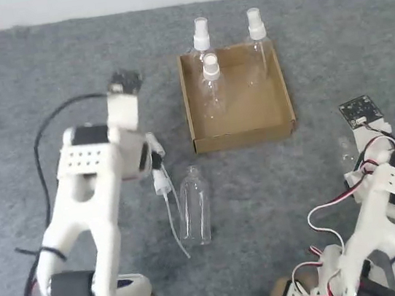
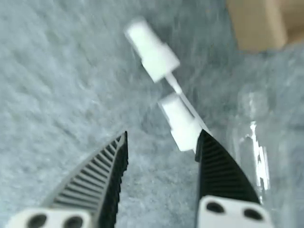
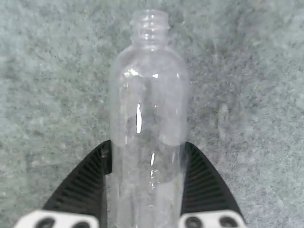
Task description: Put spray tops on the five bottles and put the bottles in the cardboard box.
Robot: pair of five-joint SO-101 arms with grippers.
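My left gripper (image 2: 163, 137) is open just above the carpet, and a white spray top (image 2: 179, 121) lies against the inside of one finger. A second spray top (image 2: 152, 50) lies just beyond it. In the high view this gripper (image 1: 156, 157) hovers beside an uncapped clear bottle (image 1: 194, 206) lying on the carpet. My right gripper (image 3: 147, 145) is shut on another uncapped clear bottle (image 3: 149, 109), with a finger against each side. Three bottles with spray tops (image 1: 211, 69) stand in the cardboard box (image 1: 244, 138).
The grey carpet covers the whole table. A thin dip tube (image 1: 177, 228) trails from the spray top alongside the lying bottle. The box's near wall faces both arms. Open carpet lies between the box and the right arm (image 1: 384, 195).
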